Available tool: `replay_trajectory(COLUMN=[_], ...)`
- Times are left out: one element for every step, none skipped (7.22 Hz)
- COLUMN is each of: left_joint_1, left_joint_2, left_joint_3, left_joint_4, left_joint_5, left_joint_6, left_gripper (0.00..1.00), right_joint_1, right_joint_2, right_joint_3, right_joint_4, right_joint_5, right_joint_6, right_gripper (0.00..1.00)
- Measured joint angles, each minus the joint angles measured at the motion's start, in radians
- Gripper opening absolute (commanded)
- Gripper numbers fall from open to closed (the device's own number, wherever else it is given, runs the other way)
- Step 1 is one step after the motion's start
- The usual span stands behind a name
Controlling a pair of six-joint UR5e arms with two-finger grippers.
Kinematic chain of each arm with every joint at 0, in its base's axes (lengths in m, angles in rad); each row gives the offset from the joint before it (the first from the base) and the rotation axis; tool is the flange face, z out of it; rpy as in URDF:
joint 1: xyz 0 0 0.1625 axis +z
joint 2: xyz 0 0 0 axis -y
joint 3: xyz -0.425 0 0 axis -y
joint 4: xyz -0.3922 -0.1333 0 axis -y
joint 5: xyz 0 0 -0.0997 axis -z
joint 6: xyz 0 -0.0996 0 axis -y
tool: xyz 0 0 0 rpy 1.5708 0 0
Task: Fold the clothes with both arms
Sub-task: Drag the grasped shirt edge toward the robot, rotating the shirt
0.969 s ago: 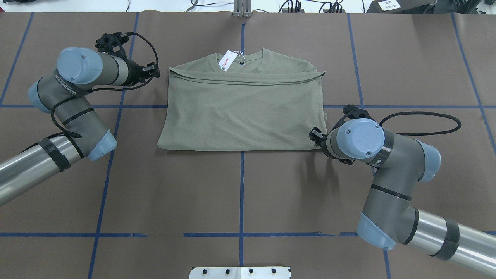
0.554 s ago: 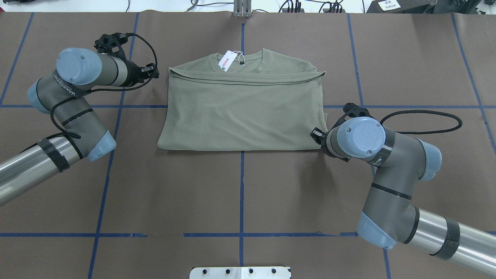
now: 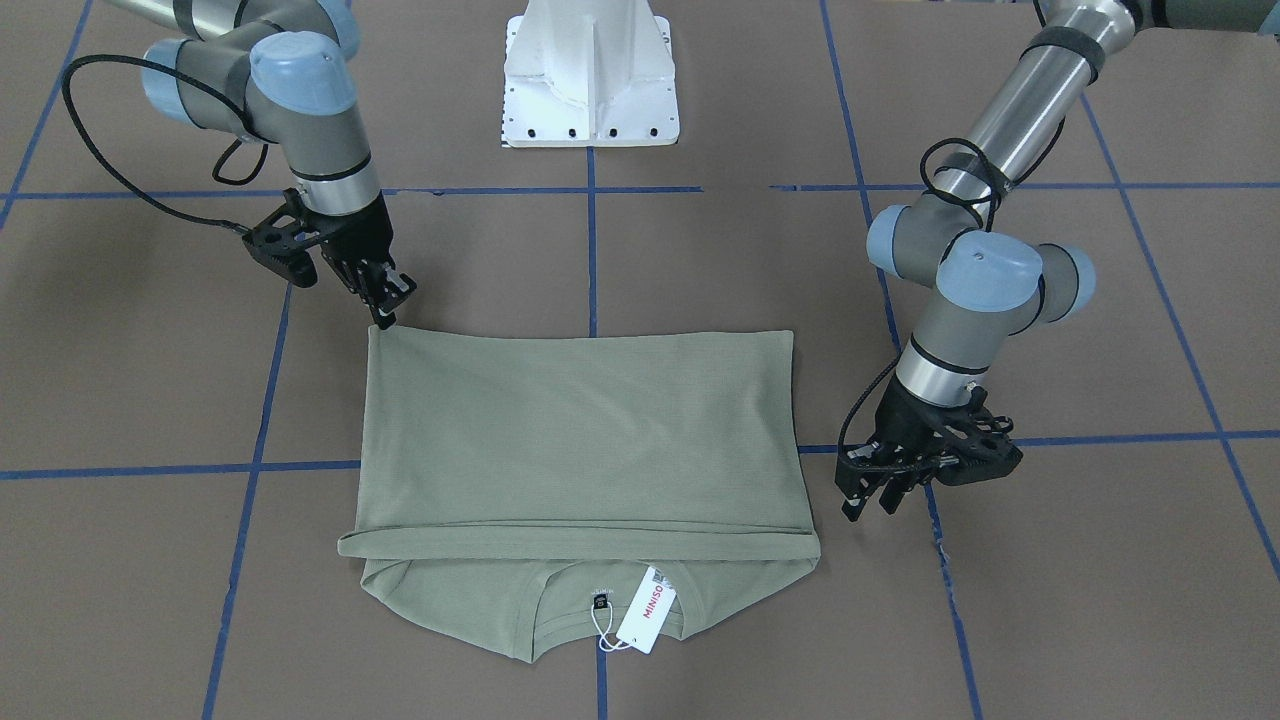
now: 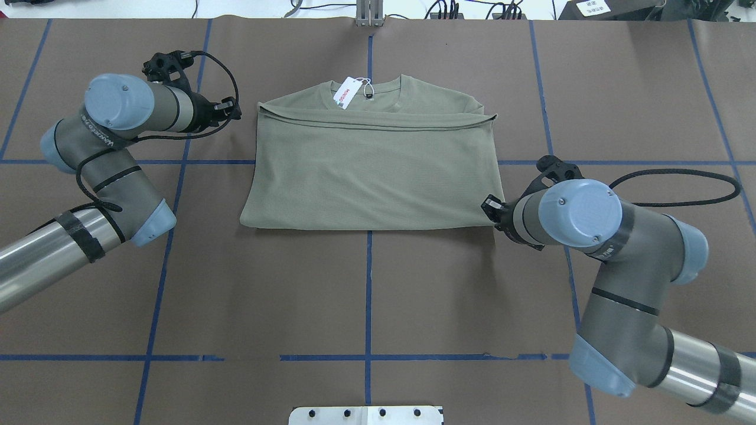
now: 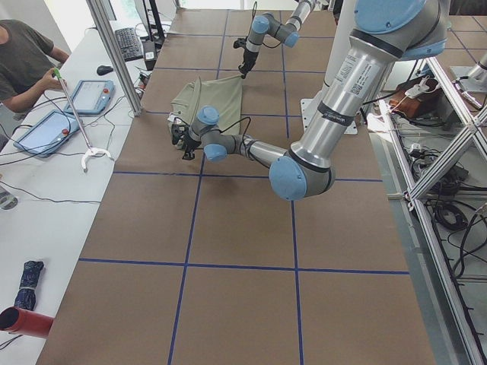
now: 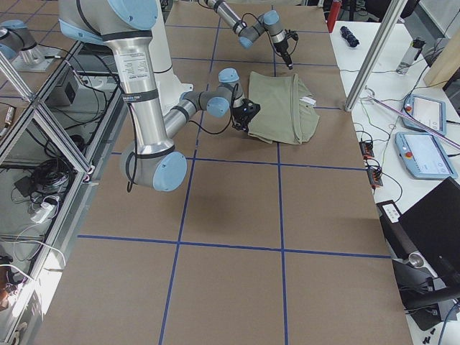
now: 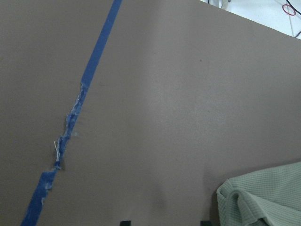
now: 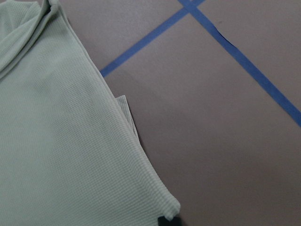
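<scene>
Shirt (image 4: 366,177) lies on table (image 4: 366,295), tag (image 4: 347,93) atop collar (image 4: 387,87).

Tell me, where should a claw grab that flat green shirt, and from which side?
Probably a corner, such as the folded corner on the robot's right of the shirt, coming in low from the side. The shirt lies flat, so only its edges give a lip to pinch; the right claw is shut on that corner.

A brown counter (image 4: 266,283) gridded with blue tape lines (image 4: 368,283) fills every view. Upper left in the left-side view, a white desk (image 5: 30,220) (tablets (image 5: 42,131), keyboard (image 5: 131,42)) stands beyond an aluminium post (image 5: 117,61).
</scene>
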Motion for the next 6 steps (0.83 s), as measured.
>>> replay_trajectory(left_joint_1=[0.001,0.003,0.004,0.004,0.006,0.013], left_joint_2=[0.006,0.034,0.086,0.132,0.158,0.167], left_joint_3=[-0.034,-0.093,-0.174,-0.249,-0.306,-0.352], left_joint_4=[0.004,0.010,0.013,0.013,0.013,0.014], left_joint_5=[-0.010,-0.056,-0.137,-0.199,-0.227,-0.238], left_joint_6=[-0.004,-0.008,-0.013,-0.030,-0.067,-0.119], left_gripper=[0.58,0.58,0.65,0.70,0.73,0.73], right_joint_1=[-0.054,-0.128,-0.226,-0.334,-0.440,-0.525], right_joint_2=[-0.057,-0.094,-0.111,-0.118,-0.122,-0.129], right_joint_3=[0.085,0.171,0.254,0.317,0.364,0.390], right_joint_4=[-0.023,-0.087,-0.184,-0.266,-0.311,-0.329], right_joint_5=[0.010,0.016,0.020,0.021,0.024,0.023], right_joint_6=[0.004,0.017,0.061,0.121,0.173,0.204], right_gripper=[0.00,0.00,0.00,0.00,0.99,1.00])
